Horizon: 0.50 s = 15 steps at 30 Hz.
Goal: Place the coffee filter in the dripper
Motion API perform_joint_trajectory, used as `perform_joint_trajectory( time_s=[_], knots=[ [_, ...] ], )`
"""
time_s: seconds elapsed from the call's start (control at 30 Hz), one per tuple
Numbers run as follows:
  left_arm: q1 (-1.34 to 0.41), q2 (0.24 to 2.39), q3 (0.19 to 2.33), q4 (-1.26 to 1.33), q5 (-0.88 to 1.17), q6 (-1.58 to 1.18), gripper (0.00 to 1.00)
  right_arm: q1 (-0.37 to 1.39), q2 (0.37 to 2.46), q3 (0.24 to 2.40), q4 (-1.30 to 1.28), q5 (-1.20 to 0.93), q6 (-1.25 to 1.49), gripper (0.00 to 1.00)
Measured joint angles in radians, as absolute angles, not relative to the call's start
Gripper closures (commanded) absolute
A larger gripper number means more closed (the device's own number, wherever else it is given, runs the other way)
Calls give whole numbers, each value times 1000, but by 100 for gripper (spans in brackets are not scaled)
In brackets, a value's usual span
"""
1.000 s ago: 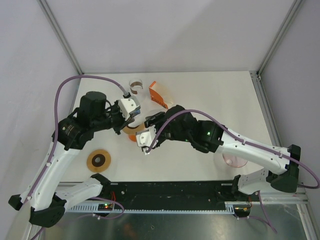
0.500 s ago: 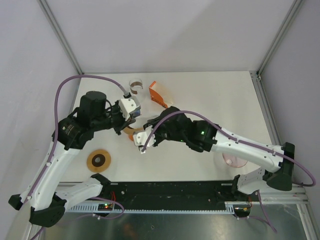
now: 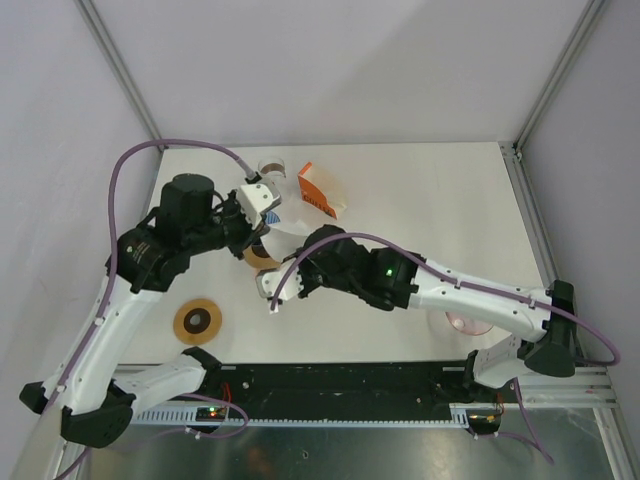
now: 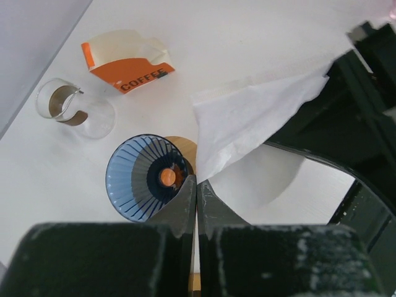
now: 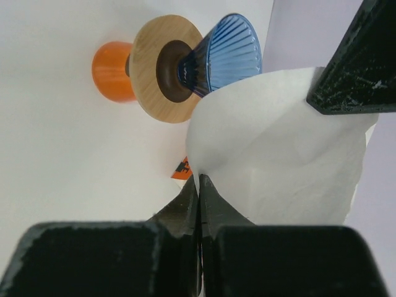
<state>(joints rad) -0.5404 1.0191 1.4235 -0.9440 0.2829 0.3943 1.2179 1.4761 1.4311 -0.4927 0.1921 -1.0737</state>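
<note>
The white paper coffee filter (image 4: 260,117) hangs in the air between both grippers, partly opened into a cone (image 5: 278,161). My left gripper (image 4: 197,180) is shut on its lower corner. My right gripper (image 5: 199,178) is shut on its rim edge. The blue ribbed dripper (image 4: 147,178) stands on a round wooden base (image 5: 148,74) just below and beside the filter, apart from it. From above, the dripper (image 3: 258,257) is mostly hidden under the two wrists, and the filter (image 3: 286,230) shows as a white patch between them.
An orange and white box marked COFFEE (image 4: 127,62) and a glass carafe (image 4: 74,108) stand behind the dripper. A wooden ring with a dark centre (image 3: 198,321) lies at the front left, and a pink disc (image 3: 468,322) at the front right. An orange knob (image 5: 114,71) sits under the wooden base.
My right gripper has shut on the filter's edge. My left gripper has swung a little towards the back, still holding the filter.
</note>
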Motion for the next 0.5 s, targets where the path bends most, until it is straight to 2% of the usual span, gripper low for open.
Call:
perform_joint_trajectory(
  time_s=[0.1, 0.3, 0.37, 0.5],
  knots=[
    [-540, 1025, 1426, -943, 238, 391, 96, 1235, 1476, 1431, -495, 191, -1069, 100],
    [-538, 1031, 1459, -936, 154, 392, 58, 1211, 1476, 1442, -493, 74, -999, 100],
    [-538, 1031, 1480, -929, 135, 390, 49, 1175, 1478, 1472, -507, -2, -951, 100],
    [-527, 1031, 1533, -921, 122, 380, 40, 1097, 1493, 1555, -505, -134, -860, 100]
  ],
)
